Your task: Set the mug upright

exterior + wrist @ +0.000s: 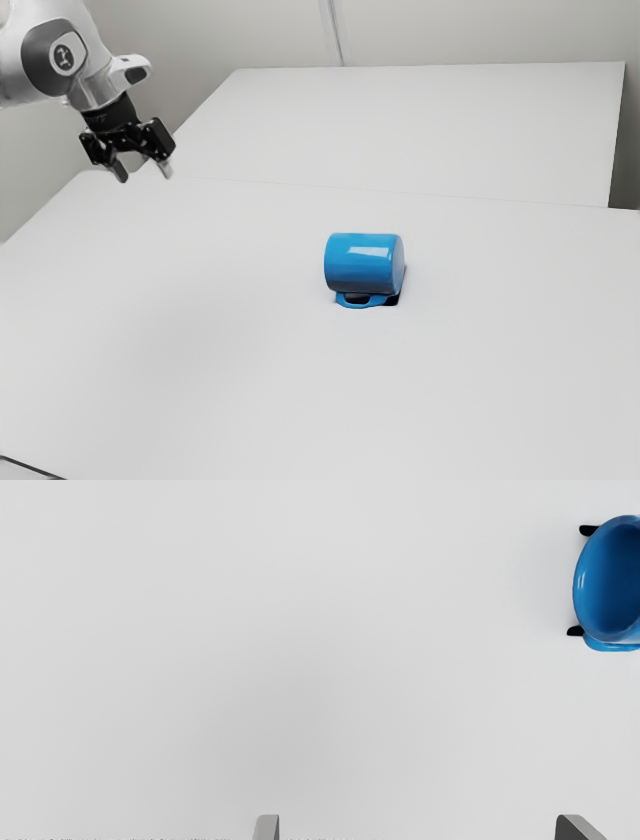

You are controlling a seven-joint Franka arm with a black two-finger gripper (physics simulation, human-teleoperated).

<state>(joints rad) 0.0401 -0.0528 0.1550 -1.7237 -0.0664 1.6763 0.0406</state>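
High above the table at the exterior view's upper left, my gripper (144, 173) stands open with nothing between its fingers. The blue mug (362, 263) lies on its side near the middle of the table, well apart from the gripper, its handle low toward the camera and its base toward the exterior view's right. In the wrist view the mug (607, 585) is partly cut off by the picture's edge, with its open mouth showing. The gripper (417, 827) has its two fingertips wide apart there, bare tabletop beneath them.
The white table (200, 350) stretches around the mug on every side. Behind it stands a white panel-like surface (420, 130), and small black pieces (575, 631) stick out beside the mug. A thin dark line (32, 467) crosses the exterior view's lower left corner.
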